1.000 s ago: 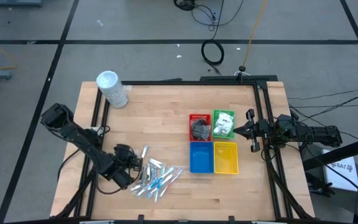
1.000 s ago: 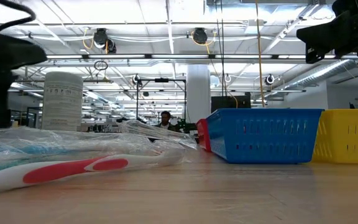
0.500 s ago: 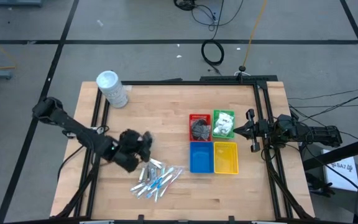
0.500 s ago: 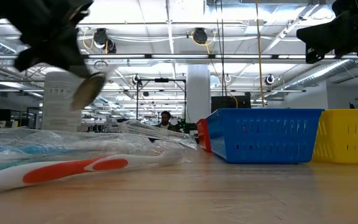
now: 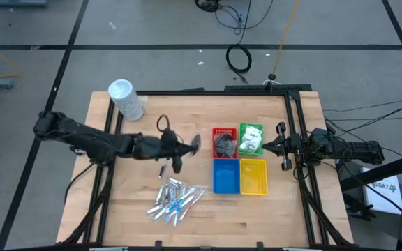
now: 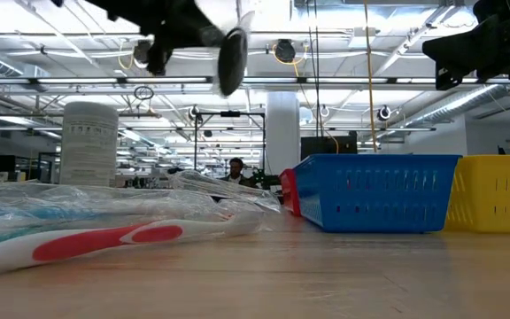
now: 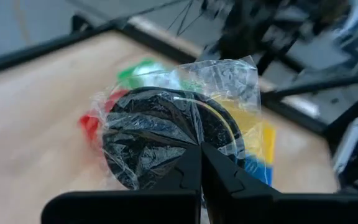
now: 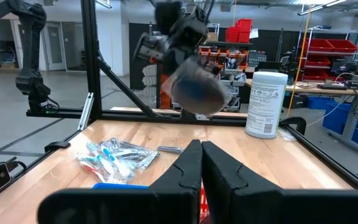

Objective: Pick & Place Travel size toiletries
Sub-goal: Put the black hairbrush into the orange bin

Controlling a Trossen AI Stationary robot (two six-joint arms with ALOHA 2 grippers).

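While the left end effector (image 5: 190, 145) was clamped on a dark grey round plastic-wrapped bundle (image 5: 196, 143) above the desk (image 5: 187, 115), the red square tray (image 5: 223, 142) lay just beyond it, nearer than the idle, closed right end effector (image 5: 283, 147).

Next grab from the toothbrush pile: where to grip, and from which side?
Judging from above, take one of the wrapped toothbrushes mid-handle, coming straight down with the fingers across its width. They are slim, lie flat and overlap, so a stick at the pile's edge looks easiest. The left gripper is still shut on a dark bundle.
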